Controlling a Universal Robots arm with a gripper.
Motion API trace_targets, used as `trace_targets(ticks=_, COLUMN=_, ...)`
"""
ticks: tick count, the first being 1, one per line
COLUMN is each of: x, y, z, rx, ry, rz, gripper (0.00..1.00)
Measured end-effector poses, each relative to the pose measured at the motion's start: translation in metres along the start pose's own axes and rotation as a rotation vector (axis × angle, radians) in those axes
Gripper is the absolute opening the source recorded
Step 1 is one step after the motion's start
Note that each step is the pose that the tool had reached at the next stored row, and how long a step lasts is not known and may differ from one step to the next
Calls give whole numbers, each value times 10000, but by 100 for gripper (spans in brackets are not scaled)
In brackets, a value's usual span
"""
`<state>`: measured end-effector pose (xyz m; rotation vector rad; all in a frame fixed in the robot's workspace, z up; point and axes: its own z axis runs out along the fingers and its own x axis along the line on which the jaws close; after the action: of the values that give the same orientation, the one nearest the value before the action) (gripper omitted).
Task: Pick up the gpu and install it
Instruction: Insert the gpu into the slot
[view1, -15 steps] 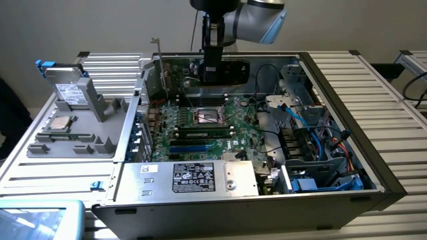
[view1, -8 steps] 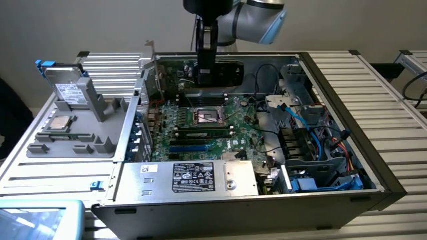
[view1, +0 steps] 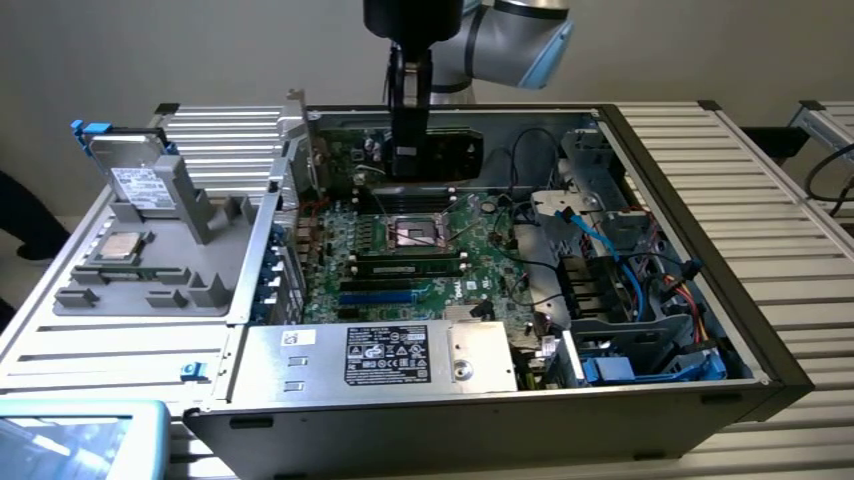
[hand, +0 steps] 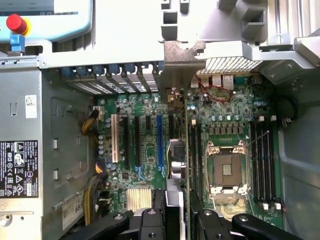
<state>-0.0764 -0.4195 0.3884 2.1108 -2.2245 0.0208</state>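
Card-seating hazards: gripper (view1: 407, 148) pinches the gpu (view1: 447, 158) on edge.
The card hangs over the motherboard (view1: 400, 215), at twelve o'clock from the CPU socket (view1: 416, 236) in the exterior view; a skewed descent could miss the slot, or its bracket (hand: 182, 62) could snag the case (view1: 698, 230).

Bright, even, diffuse light with soft, shallow shadows.

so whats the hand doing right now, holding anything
hand: closed on the gpu, holding it on edge over the motherboard
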Motion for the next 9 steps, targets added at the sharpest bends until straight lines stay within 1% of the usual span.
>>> trace_targets(ticks=1, x=0, y=2, z=11, rx=2, ry=19, rz=-12, gripper=29)
trace_targets(ticks=2, x=-1, y=4, z=23, rx=0, ry=19, rz=-24, gripper=29)
trace_targets(ticks=3, x=-1, y=4, z=36, rx=-5, ry=16, rz=-29, gripper=29)
trace_targets(ticks=5, x=-1, y=5, z=70, rx=-8, ry=-17, rz=-30, gripper=29)
trace_targets(ticks=9, x=-5, y=8, z=143, rx=-16, ry=-20, rz=-31, gripper=29)
